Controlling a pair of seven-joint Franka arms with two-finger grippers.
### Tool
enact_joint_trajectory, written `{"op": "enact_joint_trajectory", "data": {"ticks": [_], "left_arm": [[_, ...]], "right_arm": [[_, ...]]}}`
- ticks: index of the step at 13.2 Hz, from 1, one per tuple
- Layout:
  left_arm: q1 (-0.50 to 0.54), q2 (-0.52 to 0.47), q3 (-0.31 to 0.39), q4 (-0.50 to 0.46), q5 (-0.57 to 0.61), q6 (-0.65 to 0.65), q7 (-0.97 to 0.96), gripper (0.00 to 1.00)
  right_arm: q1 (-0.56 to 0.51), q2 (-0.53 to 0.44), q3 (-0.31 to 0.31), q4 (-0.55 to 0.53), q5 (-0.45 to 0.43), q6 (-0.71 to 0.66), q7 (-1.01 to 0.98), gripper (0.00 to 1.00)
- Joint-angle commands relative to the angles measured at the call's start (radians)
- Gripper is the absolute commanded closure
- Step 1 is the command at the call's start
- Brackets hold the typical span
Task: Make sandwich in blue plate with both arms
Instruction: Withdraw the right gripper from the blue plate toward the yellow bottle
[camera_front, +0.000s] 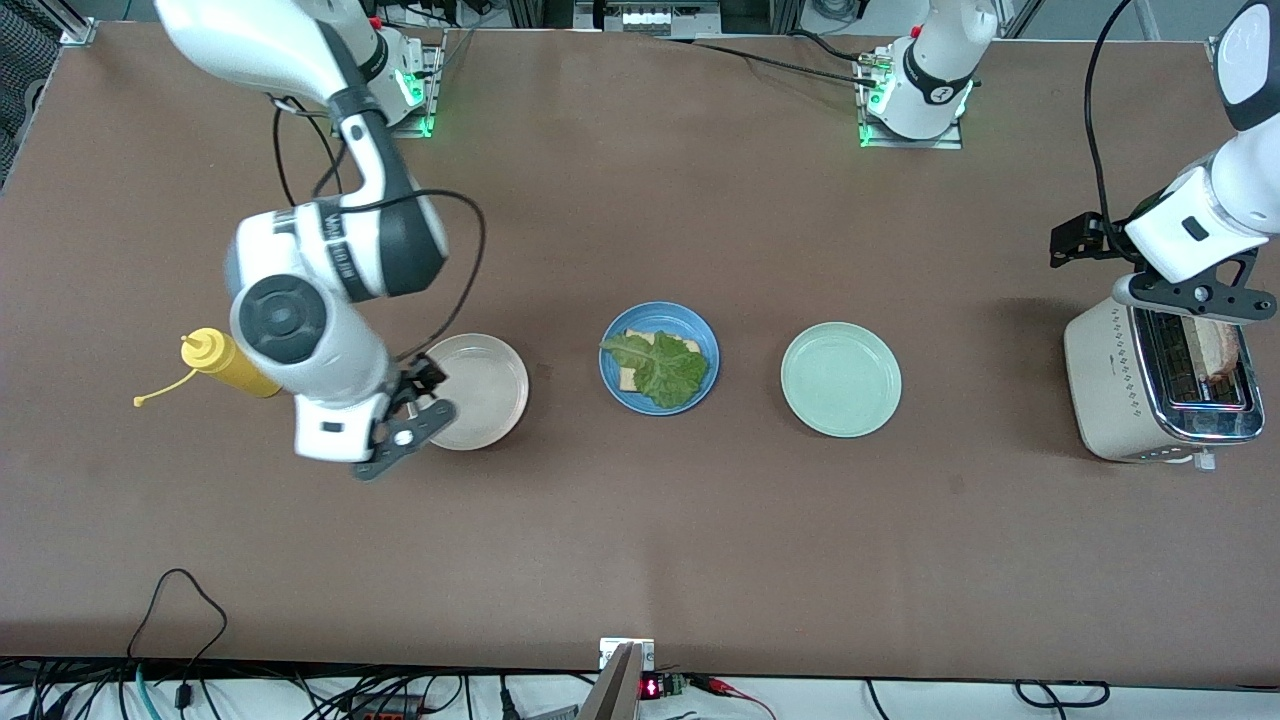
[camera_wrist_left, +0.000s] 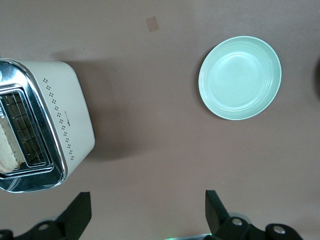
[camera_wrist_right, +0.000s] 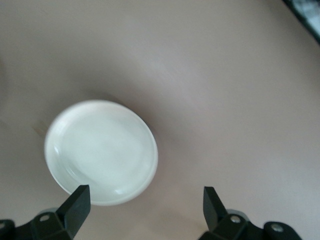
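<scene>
The blue plate (camera_front: 608, 372) sits mid-table and holds one light-brown bread slice (camera_front: 628, 379) with a crinkled green lettuce leaf (camera_front: 665, 368) on top. A second bread slice (camera_front: 1221, 349) stands in a slot of the toaster (camera_front: 1105, 380); it also shows in the left wrist view (camera_wrist_left: 7, 148). My left gripper (camera_front: 1192, 296) hangs over the toaster, open and empty (camera_wrist_left: 147, 210). My right gripper (camera_front: 404, 432) is open and empty (camera_wrist_right: 145, 207) over the edge of the beige plate (camera_front: 485, 390).
A pale mint-green plate (camera_front: 841, 379) lies between the blue plate and the toaster; it shows in the left wrist view (camera_wrist_left: 240, 77). A yellow mustard bottle (camera_front: 225, 362) lies beside the right arm, toward that arm's end of the table. The toaster (camera_wrist_left: 65, 115) has a chrome top.
</scene>
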Motion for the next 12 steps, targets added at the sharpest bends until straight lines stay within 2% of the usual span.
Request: {"op": "enact_joint_trajectory", "data": {"ticks": [1, 4, 7, 10, 12], "left_arm": [[0.008, 0.001, -0.002, 0.017, -0.013, -0.002, 0.02, 0.0], [0.008, 0.001, -0.002, 0.017, -0.012, 0.001, 0.017, 0.0], [0.008, 0.001, -0.002, 0.017, -0.012, 0.001, 0.015, 0.0], [0.006, 0.002, -0.002, 0.017, -0.013, 0.003, 0.015, 0.0], [0.006, 0.002, -0.004, 0.017, -0.012, 0.003, 0.015, 0.0]], "right_arm": [[-0.053, -0.109, -0.004, -0.128, -0.013, -0.022, 0.016, 0.0], [-0.18, -0.195, -0.004, -0.209, -0.013, -0.011, -0.051, 0.0], [-0.35, -0.286, 0.0, -0.298, 0.017, -0.008, -0.296, 0.0], [-0.53, -0.311, 0.0, -0.338, 0.247, -0.008, -0.683, 0.0], [-0.618, -0.312, 0.0, -0.357, 0.348, -0.013, -0.911, 0.0]]}}
